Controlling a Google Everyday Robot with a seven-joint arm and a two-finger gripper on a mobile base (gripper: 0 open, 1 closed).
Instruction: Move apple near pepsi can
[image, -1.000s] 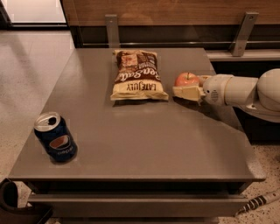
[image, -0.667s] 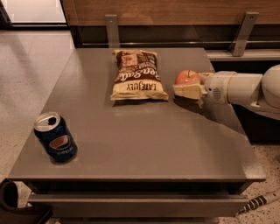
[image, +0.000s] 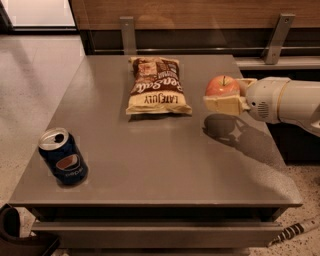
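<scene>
The apple (image: 222, 85), red-orange with a short dark stem, is at the right side of the grey table (image: 160, 165), right of the snack bag. My gripper (image: 220, 93) reaches in from the right and is shut on the apple, one cream finger (image: 223, 104) in front of it. The apple hangs a little above the tabletop, with its shadow below it. The pepsi can (image: 63, 157), dark blue with a silver opened top, stands near the table's front left corner, far from the apple.
A brown-and-cream snack bag (image: 156, 85) lies flat at the back middle of the table. A wooden wall with two metal brackets (image: 276, 32) runs behind the table. The floor drops off on the left and in front.
The gripper has lifted the apple up off the tabletop and slightly to the right; a shadow now shows beneath it. The can and bag have not moved.
</scene>
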